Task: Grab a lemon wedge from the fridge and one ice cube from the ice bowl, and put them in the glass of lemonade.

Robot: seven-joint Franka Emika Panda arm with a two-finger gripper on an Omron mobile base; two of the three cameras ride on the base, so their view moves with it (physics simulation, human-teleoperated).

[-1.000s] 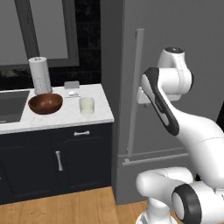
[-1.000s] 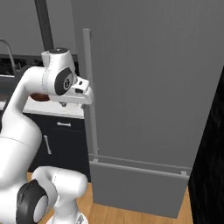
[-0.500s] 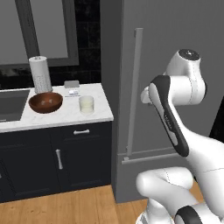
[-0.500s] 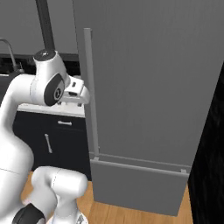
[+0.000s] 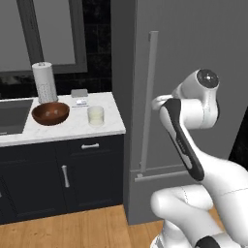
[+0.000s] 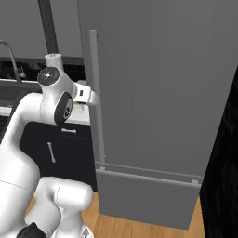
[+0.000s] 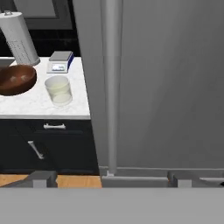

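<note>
Grey fridge (image 7: 175,87) handle (image 7: 111,83) now nearer, fingers (image 7: 43,178) wide apart, holding nothing.

ice bowl (image 7: 15,79) cut by frame edge

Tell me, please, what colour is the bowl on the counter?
Reddish-brown, like wood; the bowl shows best in the left base view.

The fridge (image 5: 193,53) is matt grey, its bar handle (image 5: 148,101) smooth. Beside it, the counter (image 5: 68,128) looks like polished white marble, carrying a glossy wooden ice bowl (image 5: 50,113) and clear glass of lemonade (image 5: 96,116).
</note>
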